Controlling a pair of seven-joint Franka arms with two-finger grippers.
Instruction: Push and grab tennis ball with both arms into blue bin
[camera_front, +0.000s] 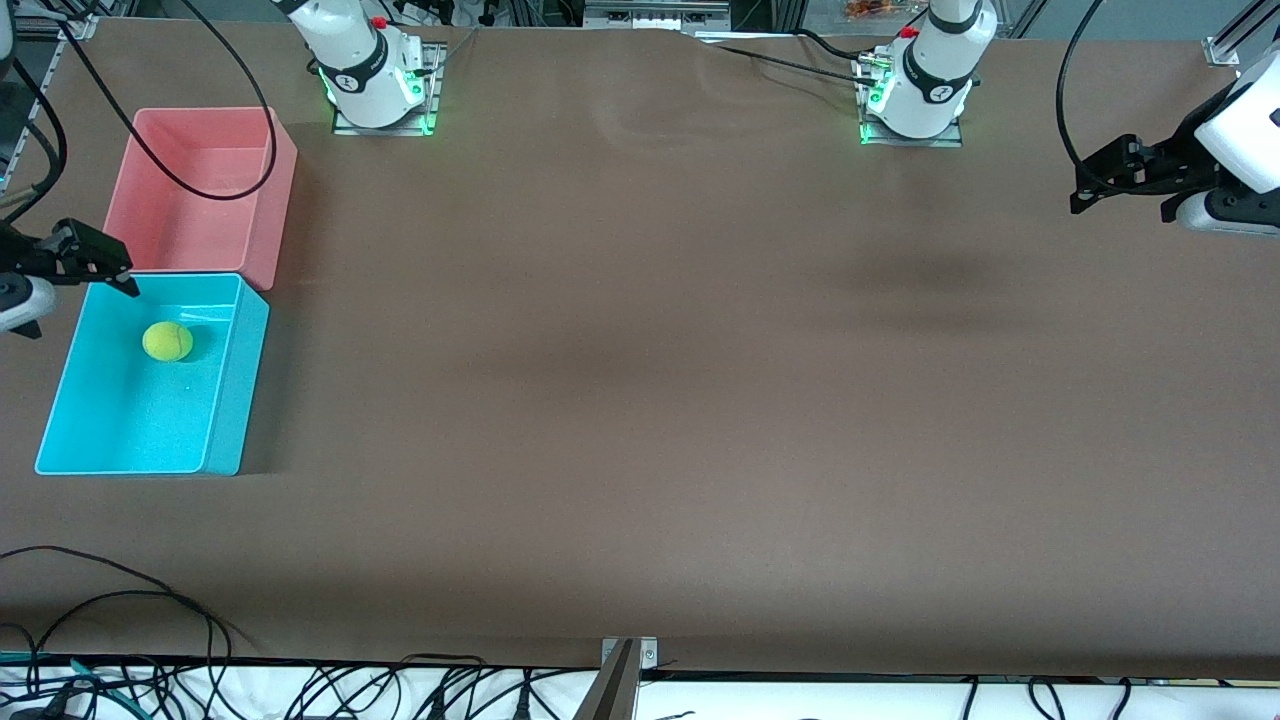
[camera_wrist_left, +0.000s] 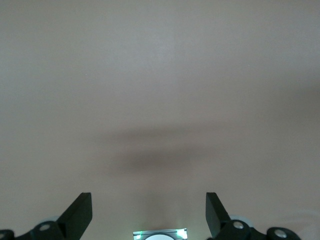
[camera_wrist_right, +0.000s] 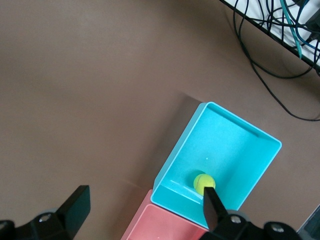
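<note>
Tennis ball (camera_front: 167, 341) is lying inside your blue bin (camera_front: 226, 400). Right gripper (camera_front: 92, 262) is hovering over that bin's edge, fingers wide; left gripper (camera_front: 1100, 180) is waiting over bare desk (camera_front: 640, 400), fingers wide.

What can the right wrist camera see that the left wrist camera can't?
Only the right wrist view shows the tennis ball lying in the blue bin, a corner of the pink bin beside it, and cables off the table's edge. Only the left wrist view shows an arm's base with its green light. Both show bare brown table and their own gripper wide open: the right gripper over the bins, the left gripper over bare table.
</note>
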